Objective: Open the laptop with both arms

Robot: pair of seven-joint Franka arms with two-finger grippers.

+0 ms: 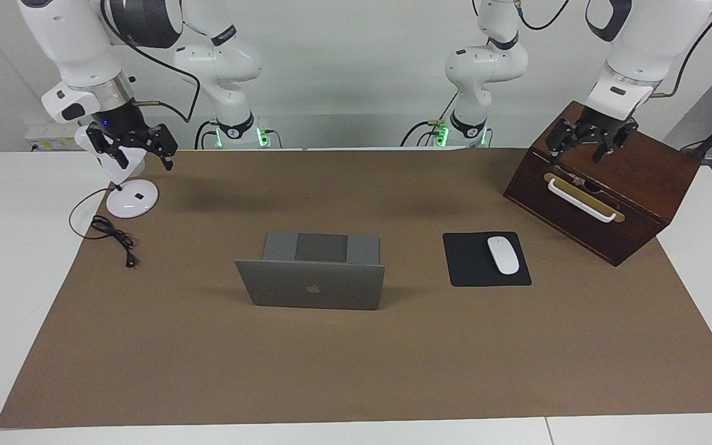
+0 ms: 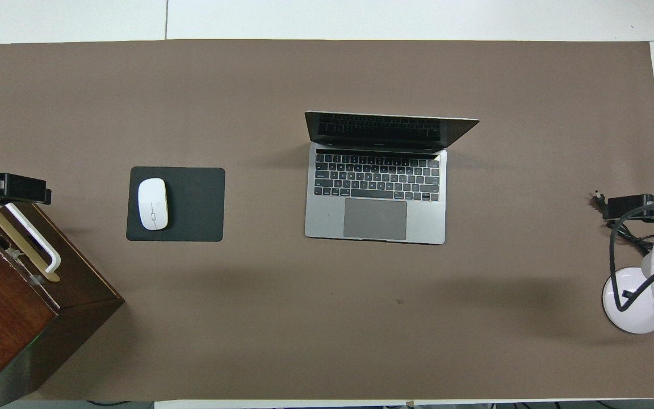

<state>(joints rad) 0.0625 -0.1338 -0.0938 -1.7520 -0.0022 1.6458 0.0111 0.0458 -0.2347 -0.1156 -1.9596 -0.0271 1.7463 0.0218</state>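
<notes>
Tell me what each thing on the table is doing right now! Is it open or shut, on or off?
laptop: lid open, screen dark.
wooden drawer box: drawer shut.
mouse: lying on the mouse pad.
desk lamp: cord loose on the mat, not plugged in.
left gripper: open, empty, over the drawer box.
right gripper: open, empty, over the lamp.
</notes>
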